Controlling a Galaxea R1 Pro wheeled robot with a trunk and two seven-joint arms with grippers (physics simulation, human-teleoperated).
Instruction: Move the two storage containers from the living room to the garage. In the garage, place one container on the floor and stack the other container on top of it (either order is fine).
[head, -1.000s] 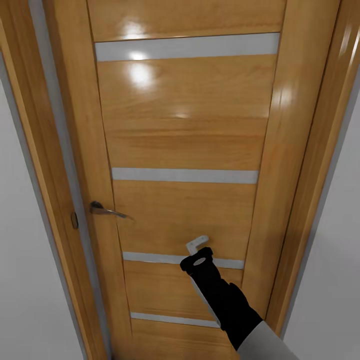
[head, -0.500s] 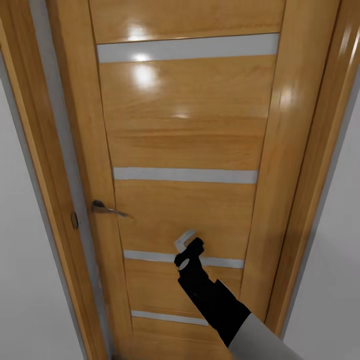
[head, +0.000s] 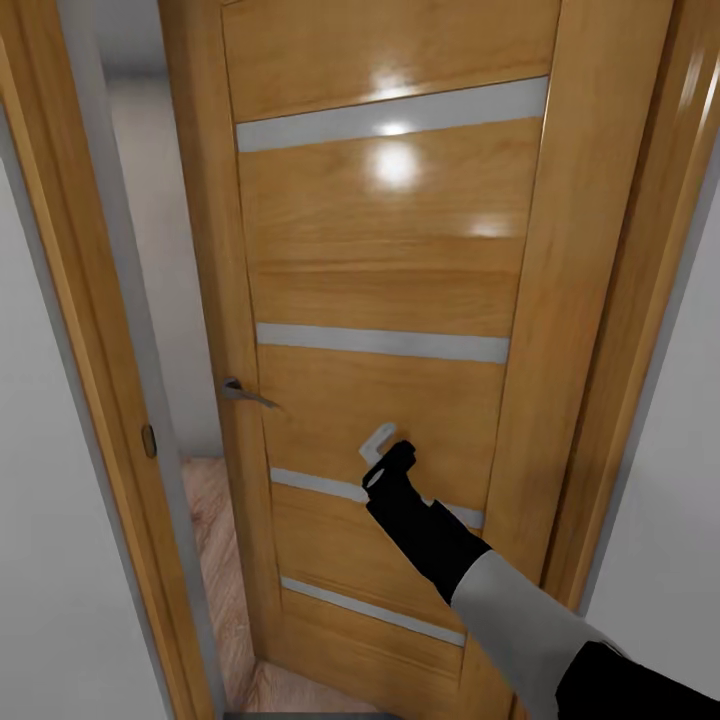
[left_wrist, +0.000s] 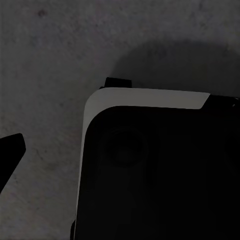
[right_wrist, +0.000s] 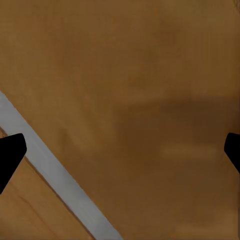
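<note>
Right gripper (head: 384, 452): against my wood-panelled door (head: 400, 250), fingers wide apart, empty.
Left gripper: one fingertip (left_wrist: 10, 155) visible; opening unclear.

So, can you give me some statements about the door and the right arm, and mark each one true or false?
1. The wood-panelled door stands partly open, with a gap at its handle side. True.
2. The right claw is shut around the door handle. False: the claw is at the door panel, apart from the handle, and its fingers are spread wide in the right wrist view.
3. Light wood-plank flooring shows through the gap. True.
4. An orange-red container hangs from the right claw. False: the claw holds nothing.
5. The door has pale horizontal strips across it. True.
</note>
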